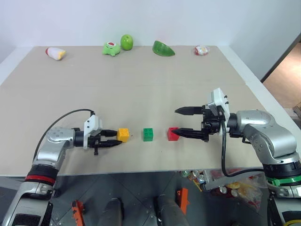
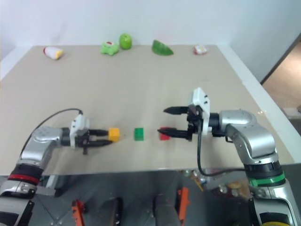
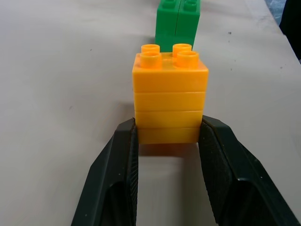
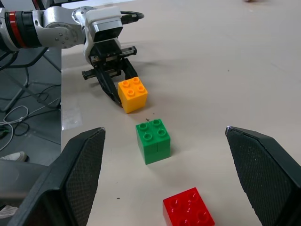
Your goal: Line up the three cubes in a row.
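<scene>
Table: broad beige surface; carries all items; near edge runs just below the row of cubes.
Right gripper: extended over the table from the right, pointing left; jaws spread wide, nothing between them; both black fingers raised above the surface.
Left gripper: lying low at the table's near left, pointing right; jaws closed onto the orange-yellow cube, fingertips pressed against its two lower side faces.
Far-edge toys: white-and-red piece at far left; rounded green toy and green apple shape side by side; green slice shape; small white-and-red piece at far right; all well apart from the cubes.
Orange-yellow cube: leftmost of the row; upright on the table, studs up; clamped at the tips of the left gripper.
Green cube: middle of the row; upright, studs up; apart from both neighbours; touched by neither gripper.
Red cube: rightmost of the row; on the table, turned slightly against the other two; below and between the open right fingers, ungripped.
Row: three cubes roughly on one left-to-right line near the table's front edge, gaps between them.
</scene>
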Robot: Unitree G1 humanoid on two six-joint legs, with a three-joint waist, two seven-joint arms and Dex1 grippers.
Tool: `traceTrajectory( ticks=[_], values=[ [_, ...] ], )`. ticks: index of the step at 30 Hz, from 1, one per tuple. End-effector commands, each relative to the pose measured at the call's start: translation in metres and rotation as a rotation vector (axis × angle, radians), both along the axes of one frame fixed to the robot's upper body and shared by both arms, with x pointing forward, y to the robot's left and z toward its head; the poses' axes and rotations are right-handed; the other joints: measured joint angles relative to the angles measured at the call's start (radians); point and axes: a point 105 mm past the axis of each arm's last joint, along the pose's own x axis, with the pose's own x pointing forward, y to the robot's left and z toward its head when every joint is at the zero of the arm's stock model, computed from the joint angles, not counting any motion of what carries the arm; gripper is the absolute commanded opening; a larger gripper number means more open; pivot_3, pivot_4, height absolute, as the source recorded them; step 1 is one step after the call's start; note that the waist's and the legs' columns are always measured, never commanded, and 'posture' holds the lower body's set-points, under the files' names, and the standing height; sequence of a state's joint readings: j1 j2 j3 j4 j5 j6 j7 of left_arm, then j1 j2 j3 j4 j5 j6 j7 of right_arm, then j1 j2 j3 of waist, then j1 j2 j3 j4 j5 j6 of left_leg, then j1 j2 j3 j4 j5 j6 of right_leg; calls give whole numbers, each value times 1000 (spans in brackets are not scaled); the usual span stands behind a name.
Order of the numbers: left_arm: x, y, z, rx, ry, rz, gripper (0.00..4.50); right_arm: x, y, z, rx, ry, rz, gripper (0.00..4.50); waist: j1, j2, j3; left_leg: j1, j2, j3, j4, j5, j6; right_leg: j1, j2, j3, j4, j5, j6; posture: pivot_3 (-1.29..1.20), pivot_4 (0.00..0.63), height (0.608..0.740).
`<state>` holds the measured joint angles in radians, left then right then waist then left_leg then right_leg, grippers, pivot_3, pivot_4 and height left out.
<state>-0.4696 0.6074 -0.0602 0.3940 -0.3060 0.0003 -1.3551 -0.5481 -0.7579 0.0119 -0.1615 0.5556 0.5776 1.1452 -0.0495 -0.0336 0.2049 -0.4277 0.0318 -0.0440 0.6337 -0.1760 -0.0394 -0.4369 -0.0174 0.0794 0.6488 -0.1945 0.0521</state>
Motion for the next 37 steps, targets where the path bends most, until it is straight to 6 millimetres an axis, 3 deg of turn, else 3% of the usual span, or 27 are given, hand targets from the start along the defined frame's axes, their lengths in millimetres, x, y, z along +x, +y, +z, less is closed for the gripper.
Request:
traceTrajectory(
  ticks=[1,5,6,13,19,26,30,33,37],
  values=[
    [-2,2,3,-7,-17,2,1255,0,0,15,15,-62,7,4263,0,0,0,0,0,0,0,0,0,0,0,0,0,0,0,0,150,733],
    [-1,2,-5,23,-15,14,1255,1,0,16,13,-67,3,4263,1,0,0,0,0,0,0,0,0,0,0,0,0,0,0,0,150,733],
    [0,4,-6,27,-15,21,2281,1,-1,16,13,-68,1,4263,1,0,0,0,0,0,0,0,0,0,0,0,0,0,0,0,150,733],
    [19,23,-4,39,-80,144,4472,3,-3,19,12,-76,-8,4263,1,0,0,1,0,0,0,2,3,1,0,0,0,1,-1,0,150,733],
    [4,52,-8,121,-78,158,4472,6,-8,23,1,-79,-16,4263,-10,0,0,4,1,0,0,4,6,0,1,0,0,5,-6,0,150,733],
    [-43,95,7,146,45,224,4472,3,-34,18,-52,-22,-12,4263,-37,0,0,8,13,8,-8,4,6,-5,9,1,0,7,-14,0,150,733],
    [-40,121,16,113,110,495,4472,18,-60,-5,-111,30,-113,4263,-32,0,0,8,16,10,-12,4,6,-6,11,0,0,5,-16,0,150,733],
    [-30,122,60,-157,68,624,4472,35,-78,-27,-106,91,-221,4263,-31,-1,1,7,16,11,-12,4,6,-7,11,0,0,5,-16,0,150,733],
    [-38,114,73,-268,64,657,4472,37,-82,-53,-119,153,-245,4263,-30,-1,1,6,16,13,-11,4,6,-6,10,1,-1,5,-16,0,150,733]
  ],
)
